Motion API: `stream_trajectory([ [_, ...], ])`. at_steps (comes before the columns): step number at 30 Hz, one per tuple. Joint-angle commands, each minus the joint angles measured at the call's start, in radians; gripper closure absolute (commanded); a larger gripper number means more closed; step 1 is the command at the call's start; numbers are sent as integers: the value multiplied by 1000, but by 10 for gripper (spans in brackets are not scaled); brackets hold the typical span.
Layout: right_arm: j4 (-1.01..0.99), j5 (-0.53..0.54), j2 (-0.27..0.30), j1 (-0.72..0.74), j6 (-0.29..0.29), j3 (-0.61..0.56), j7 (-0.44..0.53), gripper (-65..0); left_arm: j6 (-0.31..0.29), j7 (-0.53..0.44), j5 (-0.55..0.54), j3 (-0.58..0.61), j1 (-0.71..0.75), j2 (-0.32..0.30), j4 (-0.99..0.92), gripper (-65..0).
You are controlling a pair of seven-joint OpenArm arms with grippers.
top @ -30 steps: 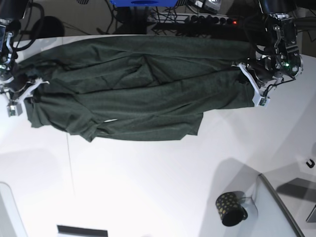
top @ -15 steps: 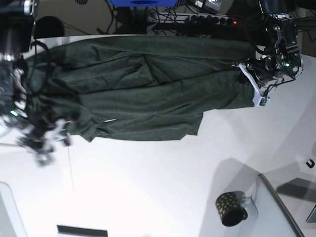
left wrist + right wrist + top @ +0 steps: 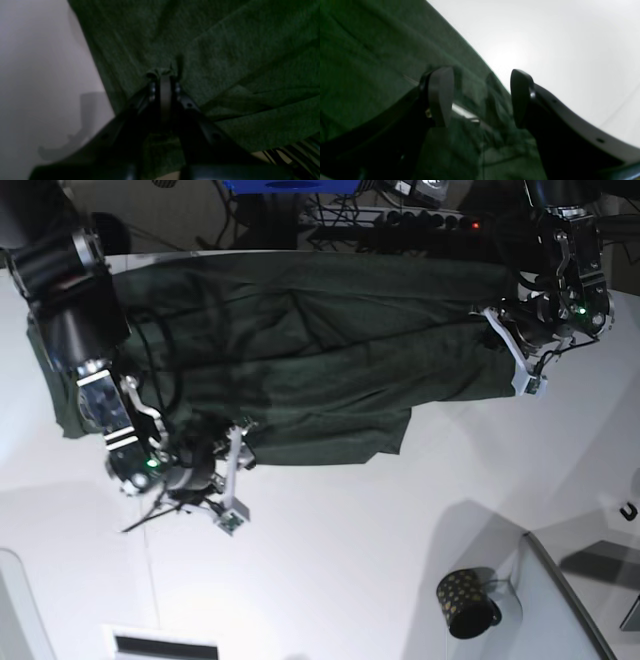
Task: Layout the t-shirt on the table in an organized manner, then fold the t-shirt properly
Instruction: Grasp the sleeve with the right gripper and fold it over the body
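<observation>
My left claw is clamped on the t-shirt edge; my right claw stands apart over its hem on the table.

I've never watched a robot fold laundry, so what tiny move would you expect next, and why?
Probably the open right tool lowers and closes on the t-shirt hem beneath it. Its jaws straddle the fabric's edge beside the bare table, gripping nothing, while the left tool is shut on a pinch of cloth at the other end.
</observation>
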Motion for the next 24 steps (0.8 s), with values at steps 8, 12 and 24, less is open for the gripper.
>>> stream_trajectory([
  [8,-252,4,-75,92,-7,-5,150,-342,2,-10,-8,-10,7,-15,19,0],
  [12,-312,4,-95,98,-7,-6,167,-342,2,-10,-8,-7,6,-15,19,0],
  [24,-315,4,-88,97,-8,-6,167,-273,2,-10,-8,-7,2,-15,19,0],
])
